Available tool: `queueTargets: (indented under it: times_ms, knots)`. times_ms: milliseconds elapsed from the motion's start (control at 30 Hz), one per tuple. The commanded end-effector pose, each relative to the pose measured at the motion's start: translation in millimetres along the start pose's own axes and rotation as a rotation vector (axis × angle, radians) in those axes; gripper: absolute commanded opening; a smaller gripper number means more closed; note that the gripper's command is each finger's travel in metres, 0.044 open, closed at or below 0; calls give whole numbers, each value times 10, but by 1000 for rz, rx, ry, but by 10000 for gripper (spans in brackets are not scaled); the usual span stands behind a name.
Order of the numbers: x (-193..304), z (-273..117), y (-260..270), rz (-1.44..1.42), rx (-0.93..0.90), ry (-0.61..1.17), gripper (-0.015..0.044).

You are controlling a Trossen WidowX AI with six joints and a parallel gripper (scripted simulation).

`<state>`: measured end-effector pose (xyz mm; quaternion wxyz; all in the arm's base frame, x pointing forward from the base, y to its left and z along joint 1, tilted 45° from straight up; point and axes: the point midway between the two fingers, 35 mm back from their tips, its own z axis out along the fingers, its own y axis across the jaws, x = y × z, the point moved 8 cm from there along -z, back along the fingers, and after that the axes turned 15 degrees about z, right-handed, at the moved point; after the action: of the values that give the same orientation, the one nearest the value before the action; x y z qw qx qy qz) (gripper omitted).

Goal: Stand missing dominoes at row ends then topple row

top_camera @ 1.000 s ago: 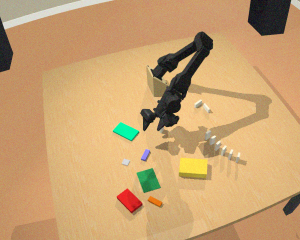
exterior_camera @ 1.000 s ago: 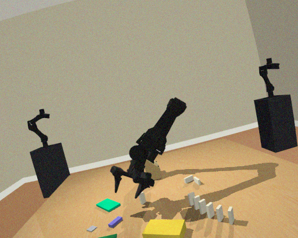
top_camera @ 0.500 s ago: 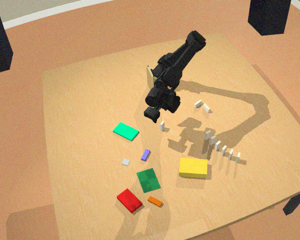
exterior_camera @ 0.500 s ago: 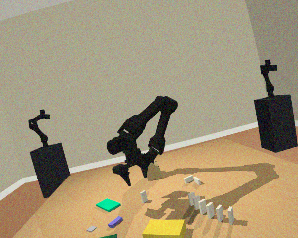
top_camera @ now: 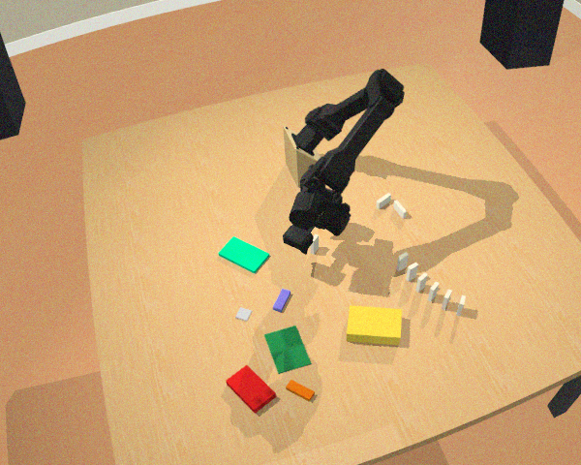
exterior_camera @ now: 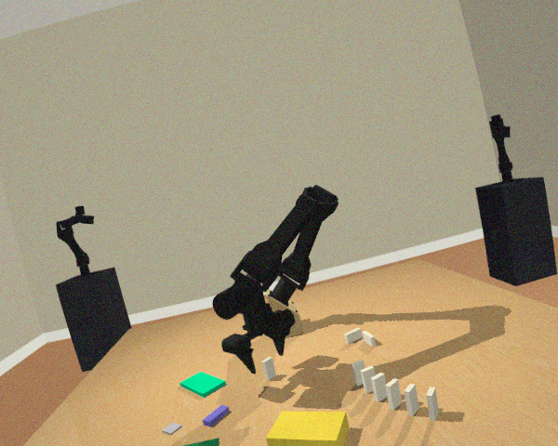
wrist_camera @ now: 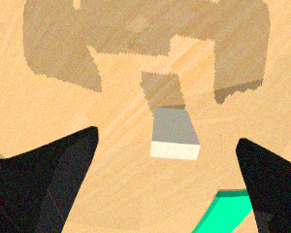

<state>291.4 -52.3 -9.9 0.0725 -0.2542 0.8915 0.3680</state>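
A lone white domino [top_camera: 315, 244] [exterior_camera: 269, 369] [wrist_camera: 175, 126] stands upright, apart from the row. My gripper [exterior_camera: 268, 363] [wrist_camera: 171, 140] is open and empty, pointing down above it; in the wrist view the domino shows between the spread fingertips. One finger is hidden in the top view. Several white dominoes stand in a slightly curved row, from the near-arm end domino [top_camera: 402, 262] [exterior_camera: 358, 372] to the far end domino [top_camera: 461, 305] [exterior_camera: 431, 403]. Two more white dominoes lie on their sides close together: one [top_camera: 383, 201] [exterior_camera: 352, 335] and another [top_camera: 400, 208] [exterior_camera: 368, 338].
A yellow block [top_camera: 374, 325] [exterior_camera: 308, 426] lies near the row. A teal slab [top_camera: 243, 254] [exterior_camera: 203, 384] [wrist_camera: 228, 211] is near the lone domino. A purple block [top_camera: 282, 300] [exterior_camera: 216, 415], grey tile [top_camera: 243, 314], green patch [top_camera: 287, 349], red block [top_camera: 251, 387] and orange block [top_camera: 299, 389] lie farther out.
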Motion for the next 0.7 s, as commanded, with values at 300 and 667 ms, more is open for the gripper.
queueTargets:
  times_ms: [300,667]
  knots:
    - [4,133,2,7,1,-11,387]
    - [4,133,2,7,1,-11,107]
